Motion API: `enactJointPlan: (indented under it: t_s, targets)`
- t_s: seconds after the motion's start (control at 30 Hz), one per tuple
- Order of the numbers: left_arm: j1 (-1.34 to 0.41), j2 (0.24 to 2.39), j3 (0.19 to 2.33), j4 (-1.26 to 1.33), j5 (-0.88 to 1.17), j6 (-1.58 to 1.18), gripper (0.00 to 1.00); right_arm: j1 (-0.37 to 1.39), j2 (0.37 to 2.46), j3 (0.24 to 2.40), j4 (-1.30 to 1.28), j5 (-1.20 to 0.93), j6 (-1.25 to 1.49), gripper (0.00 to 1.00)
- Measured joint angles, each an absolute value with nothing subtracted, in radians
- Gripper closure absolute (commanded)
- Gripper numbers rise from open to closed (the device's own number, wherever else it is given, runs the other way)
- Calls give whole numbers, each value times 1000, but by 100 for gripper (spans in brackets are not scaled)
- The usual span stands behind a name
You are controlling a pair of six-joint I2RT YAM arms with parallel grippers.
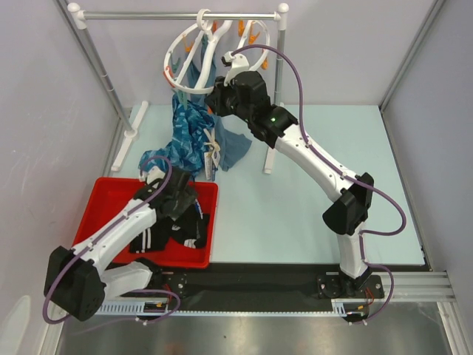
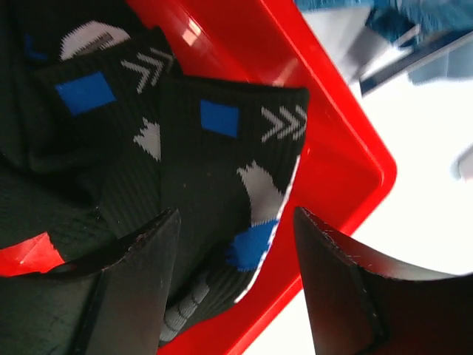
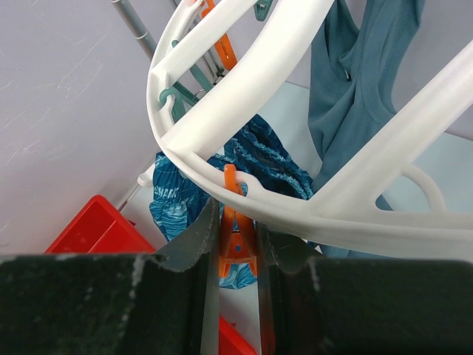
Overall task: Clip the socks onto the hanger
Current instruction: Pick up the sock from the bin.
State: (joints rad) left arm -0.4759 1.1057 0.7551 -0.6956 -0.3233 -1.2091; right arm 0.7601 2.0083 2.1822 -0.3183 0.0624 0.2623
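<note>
Several black socks (image 1: 171,234) with white marks lie in a red tray (image 1: 111,194). In the left wrist view the socks (image 2: 214,170) show blue squares and white chevrons near the cuffs. My left gripper (image 2: 236,214) hangs open just above a sock's edge by the tray rim (image 2: 332,140), with nothing between its fingers. The white round hanger (image 1: 214,46) hangs tilted from the rail at the back. Up there my right gripper (image 3: 238,222) is shut on an orange clip (image 3: 240,248) that hangs under the hanger's rim (image 3: 222,174). No sock is at that clip.
A grey metal rail stand (image 1: 177,15) spans the back. A blue patterned cloth (image 1: 181,137) and a teal garment (image 1: 230,144) hang below the hanger, close to the right arm. More orange clips (image 1: 247,33) sit round the ring. The tray is at the near left.
</note>
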Motion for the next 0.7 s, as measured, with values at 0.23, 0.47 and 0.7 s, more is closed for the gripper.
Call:
enactJointPlan:
  t_s: [0.23, 0.47, 0.7]
  targets:
    - [-477, 1198, 820, -702, -384, -1267, 37, 760, 2008, 2182, -316, 62, 266, 100]
    - [-477, 1286, 825, -685, -386, -1285, 45, 760, 2008, 2182, -316, 62, 269, 100]
    - [-478, 1278, 824, -650, -395, -1274, 82, 761, 2008, 2182, -316, 61, 269, 100]
